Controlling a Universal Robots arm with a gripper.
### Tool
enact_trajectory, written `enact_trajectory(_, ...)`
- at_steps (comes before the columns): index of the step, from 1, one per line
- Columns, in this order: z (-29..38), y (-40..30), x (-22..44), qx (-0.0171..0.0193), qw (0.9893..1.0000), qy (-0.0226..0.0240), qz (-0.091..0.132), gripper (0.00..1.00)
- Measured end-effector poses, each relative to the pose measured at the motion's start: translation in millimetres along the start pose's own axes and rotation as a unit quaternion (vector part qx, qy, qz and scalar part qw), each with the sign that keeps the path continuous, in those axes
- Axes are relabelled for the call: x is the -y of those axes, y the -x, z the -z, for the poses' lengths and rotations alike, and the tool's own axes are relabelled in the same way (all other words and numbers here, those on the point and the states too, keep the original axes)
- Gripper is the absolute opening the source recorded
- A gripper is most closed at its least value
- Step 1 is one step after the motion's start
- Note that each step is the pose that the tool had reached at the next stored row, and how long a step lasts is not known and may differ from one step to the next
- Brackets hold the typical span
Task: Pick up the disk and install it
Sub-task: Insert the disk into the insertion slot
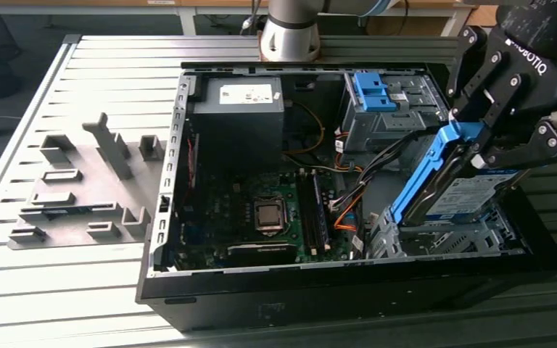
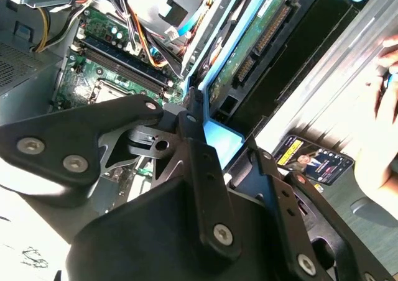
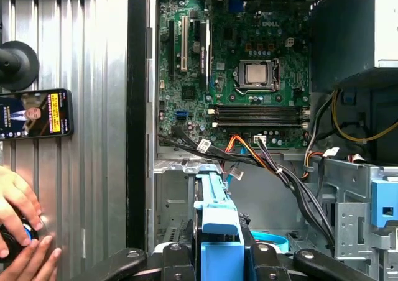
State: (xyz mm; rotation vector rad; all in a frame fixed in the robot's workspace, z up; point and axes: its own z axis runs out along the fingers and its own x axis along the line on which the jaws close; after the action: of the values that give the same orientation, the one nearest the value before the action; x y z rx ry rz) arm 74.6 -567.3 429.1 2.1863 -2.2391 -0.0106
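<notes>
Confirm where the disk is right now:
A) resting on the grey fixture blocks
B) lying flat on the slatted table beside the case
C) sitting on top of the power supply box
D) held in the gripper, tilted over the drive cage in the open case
D: in the exterior view the gripper is clamped on the disk, which hangs tilted, its lower end at the metal drive cage inside the open computer case.

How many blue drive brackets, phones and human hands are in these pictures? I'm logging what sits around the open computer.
Blue drive brackets: 2, one round the disk held by the gripper, one bare bracket on the cage at the back
Phones: 1
Hands: 2
Total: 5
</notes>
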Motion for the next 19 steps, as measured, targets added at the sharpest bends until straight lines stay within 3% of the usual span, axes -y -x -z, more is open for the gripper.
enact_trajectory(3, -0.8, 0.0, 0.0, 0.0001, 1.0, -0.0001, 0.0, 0.38)
enact_trajectory(5, -4.4, 0.0, 0.1, 0.0002, 1.0, 0.0, 0.0, 0.38)
enact_trajectory(6, -6.4, 0.0, 0.1, 0.0004, 1.0, 0.0, 0.0, 0.44)
enact_trajectory(10, -13.3, -0.3, 0.2, 0.0, 1.0, 0.0, 0.0, 0.44)
enact_trajectory(12, -17.0, -0.5, 0.2, 0.0, 1.0, 0.0, 0.0, 0.36)
enact_trajectory(13, -24.8, -1.1, 0.3, 0.0, 1.0, 0.0, 0.0, 0.24)
enact_trajectory(15, -28.4, -1.1, 0.4, 0.0001, 1.0, 0.0, 0.0, 0.13)
enact_trajectory(19, -35.6, -1.4, 0.5, 0.0001, 1.0, 0.0, 0.0, 0.11)
